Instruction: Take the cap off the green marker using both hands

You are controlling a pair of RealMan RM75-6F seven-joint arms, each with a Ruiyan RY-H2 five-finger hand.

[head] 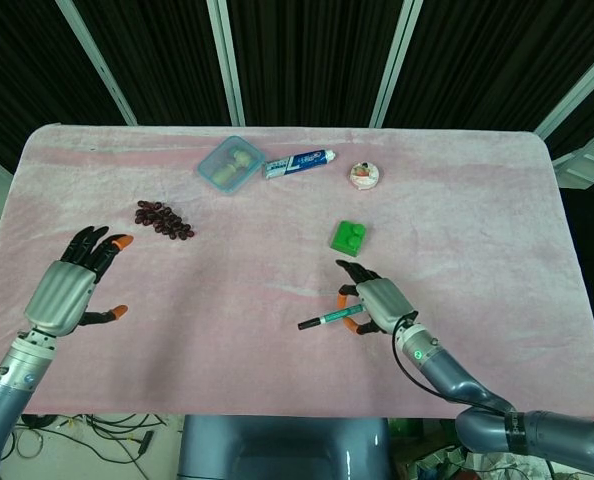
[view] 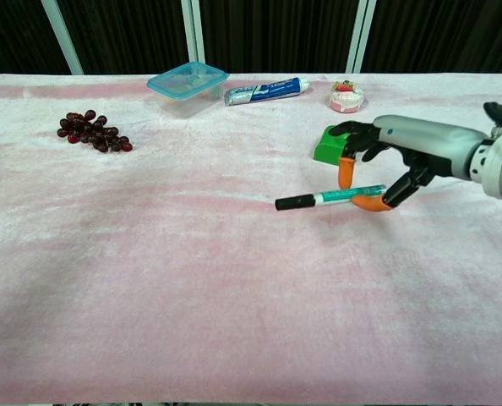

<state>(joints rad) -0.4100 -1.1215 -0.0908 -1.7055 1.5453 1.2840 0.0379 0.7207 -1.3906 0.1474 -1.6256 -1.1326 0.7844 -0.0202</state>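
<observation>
From overhead, the right hand (head: 375, 303) pinches the green marker (head: 327, 320) by its barrel near the front middle of the pink tabletop (head: 457, 200), black cap (head: 304, 325) pointing toward the left hand (head: 72, 290), which hovers far off, fingers spread and holding nothing. From the chest camera, the marker (view: 335, 197) looks raised clear of the cloth, roughly level. The pickup seems done; next the left hand must come across and grip the cap.

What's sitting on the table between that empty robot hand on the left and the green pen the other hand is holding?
Nothing: in the head view only bare pink cloth lies between the left hand and the green marker, which the right hand pinches.
</observation>
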